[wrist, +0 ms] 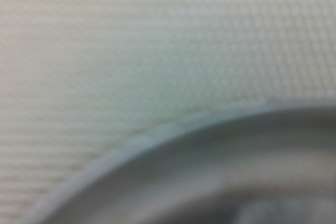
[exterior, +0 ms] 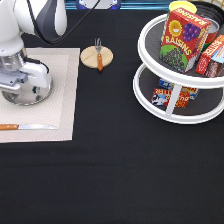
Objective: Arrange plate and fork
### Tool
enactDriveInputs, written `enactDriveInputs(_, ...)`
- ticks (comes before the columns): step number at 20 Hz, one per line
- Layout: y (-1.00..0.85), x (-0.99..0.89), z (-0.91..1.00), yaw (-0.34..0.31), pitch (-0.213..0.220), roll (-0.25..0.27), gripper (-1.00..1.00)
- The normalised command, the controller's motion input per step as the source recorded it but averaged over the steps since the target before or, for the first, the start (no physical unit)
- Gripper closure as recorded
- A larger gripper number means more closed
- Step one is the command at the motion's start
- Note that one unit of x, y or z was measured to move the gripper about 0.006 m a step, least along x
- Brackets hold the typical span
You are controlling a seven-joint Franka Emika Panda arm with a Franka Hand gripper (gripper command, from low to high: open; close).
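Looking down across the table, we see the gripper low over the mat, at the exterior view's left. Its white body sits directly on top of the plate, and only the part of the plate's rim toward the exterior view's bottom and right shows from under it. We cannot tell if the gripper touches the plate or only hangs close above it, and we cannot tell its state either, because the hand hides that part.

In the wrist view we see the curved rim of the plate lying on the woven mat, very close to the camera.

From the gripper, the fork is well apart, toward the exterior view's right and a little toward its top. It lies on the disc, off the mat, with the tines toward the exterior view's top and the handle pointing to the bottom.

The knife is near the gripper, just toward the exterior view's bottom from the plate, lying flat on the mat.

Far from the gripper, at the exterior view's right, stands a rack with two round shelves, and a raisin box is on the upper one.
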Motion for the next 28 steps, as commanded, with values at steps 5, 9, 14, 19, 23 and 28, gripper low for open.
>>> enactDriveInputs(5,0.55,-0.87,0.81,0.034,-0.171,-0.047,-1.0)
enactDriveInputs(9,0.61,-0.84,0.68,0.005,-0.212,-0.025,-1.0)
enactDriveInputs(14,0.64,-0.87,0.38,0.0,-0.209,-0.013,-1.0)
enactDriveInputs(19,0.68,-0.87,0.25,0.0,-0.186,-0.005,-1.0)
enactDriveInputs(23,0.84,-0.75,0.34,0.012,-0.106,-0.01,-1.0)
enactDriveInputs(28,0.82,-0.62,0.18,0.057,-0.05,-0.002,-1.0)
